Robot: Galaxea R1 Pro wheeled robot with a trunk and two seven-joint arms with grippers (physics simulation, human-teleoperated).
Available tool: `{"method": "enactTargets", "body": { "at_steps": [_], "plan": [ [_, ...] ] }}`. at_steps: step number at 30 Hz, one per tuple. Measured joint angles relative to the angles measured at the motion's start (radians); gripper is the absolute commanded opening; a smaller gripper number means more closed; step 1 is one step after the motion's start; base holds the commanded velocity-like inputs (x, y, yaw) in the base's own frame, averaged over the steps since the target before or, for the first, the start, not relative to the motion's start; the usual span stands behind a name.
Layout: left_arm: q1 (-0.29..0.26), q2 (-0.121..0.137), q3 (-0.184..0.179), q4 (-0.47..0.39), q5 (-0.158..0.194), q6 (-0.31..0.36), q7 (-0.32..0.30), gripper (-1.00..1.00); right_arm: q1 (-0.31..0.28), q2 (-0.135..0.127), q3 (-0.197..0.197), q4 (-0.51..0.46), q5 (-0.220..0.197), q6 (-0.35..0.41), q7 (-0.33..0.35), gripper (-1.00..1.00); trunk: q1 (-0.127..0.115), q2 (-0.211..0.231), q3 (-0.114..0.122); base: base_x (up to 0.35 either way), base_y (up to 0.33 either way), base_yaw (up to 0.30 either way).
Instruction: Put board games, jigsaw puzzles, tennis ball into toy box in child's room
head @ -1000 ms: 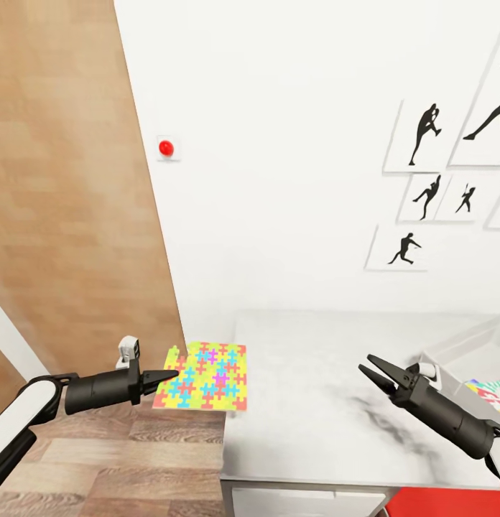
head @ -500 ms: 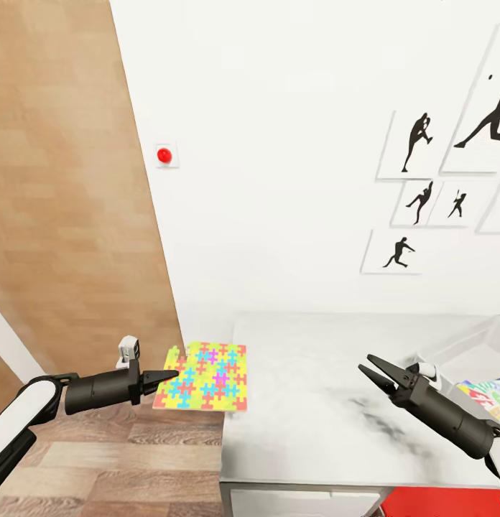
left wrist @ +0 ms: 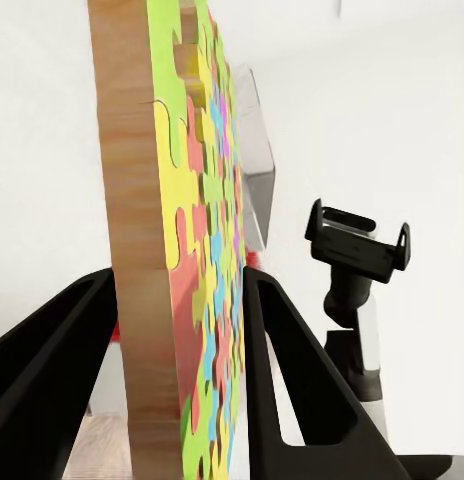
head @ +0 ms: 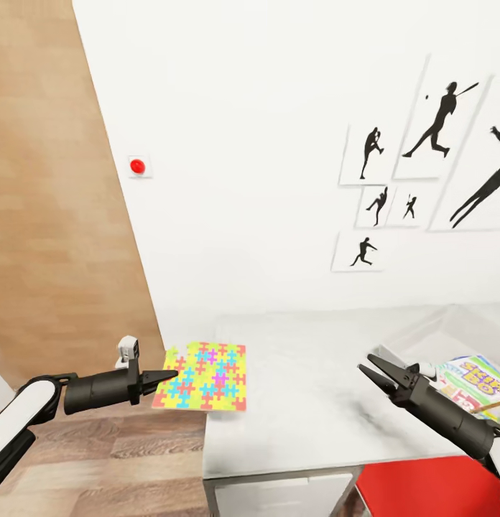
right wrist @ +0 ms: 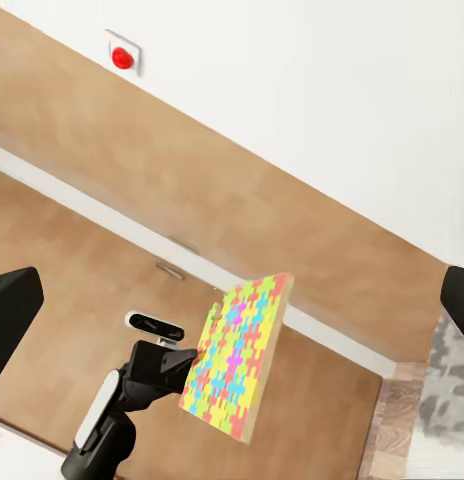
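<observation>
Held flat by its near-left edge between the pinching fingers (left wrist: pixel 292 380) of the left gripper (head: pixel 167 375): a jigsaw puzzle (head: pixel 205 375), a thick square board with a plain wood-toned rim and a face of interlocking yellow, green, blue, red and pink pieces, hanging over the left end of the white marbled tabletop (head: pixel 307 402) and partly over the wooden floor (head: pixel 99 459). Poised above the tabletop's right part, well apart from the puzzle, the right gripper (head: pixel 376 370) with fingers spread and nothing between them. Just beyond it, the pale toy box (head: pixel 415 334) at the tabletop's right end, with colourful printed board games (head: pixel 476 384) inside.
</observation>
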Motion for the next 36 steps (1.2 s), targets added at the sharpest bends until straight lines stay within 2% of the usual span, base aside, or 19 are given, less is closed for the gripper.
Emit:
{"method": "enactTargets", "body": {
  "at_steps": [8, 36],
  "plan": [
    [0.000, -0.001, 0.000, -0.001, 0.000, 0.000, 0.000, -1.00, 0.000, 0.000, 0.000, 0.000, 0.000, 0.000, -0.001, 1.00, -0.031, 0.056, 0.035, -0.120, 0.000, -0.211],
    [0.000, -0.005, 0.001, -0.001, 0.000, 0.000, 0.000, -1.00, 0.000, 0.000, 0.000, 0.000, 0.001, 0.000, 0.000, 1.00, -0.139, 0.253, 0.156, -0.002, 0.000, -0.211]
  ]
}}
